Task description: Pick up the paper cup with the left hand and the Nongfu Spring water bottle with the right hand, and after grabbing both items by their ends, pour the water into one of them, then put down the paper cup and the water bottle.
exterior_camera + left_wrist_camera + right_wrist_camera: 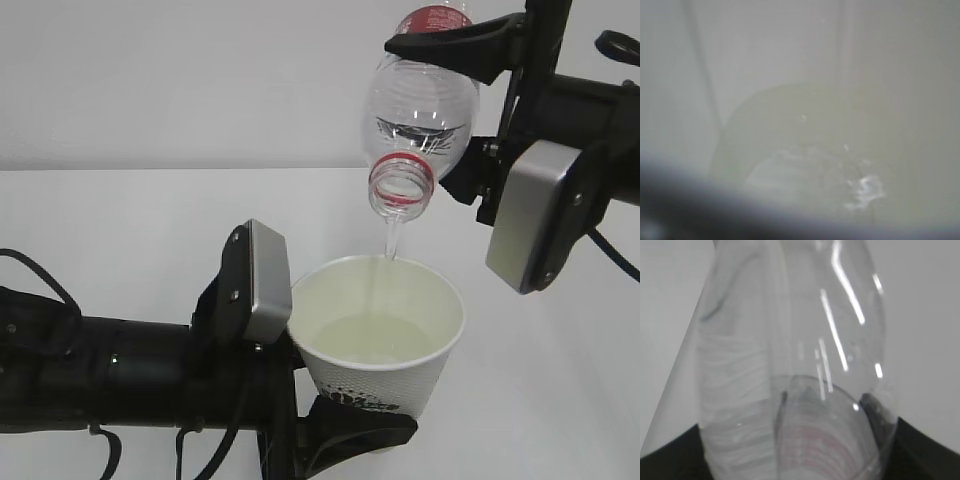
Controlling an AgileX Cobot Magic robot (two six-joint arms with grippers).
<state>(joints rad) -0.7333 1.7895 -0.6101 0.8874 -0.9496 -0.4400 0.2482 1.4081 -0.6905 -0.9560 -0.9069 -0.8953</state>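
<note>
Bottle [420, 110] clear, ribbed, red-ringed, tipped over cup [385, 375]

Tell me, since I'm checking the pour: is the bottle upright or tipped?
Tipped: the water bottle points mouth-down, a stream of water falling into the paper cup.

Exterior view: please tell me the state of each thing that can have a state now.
paper cup: upright, held by the left hand, partly filled.
Nongfu Spring water bottle: tipped mouth down above the cup, uncapped, held by the right hand.
water: thin stream falling from the bottle mouth into the cup.
</note>
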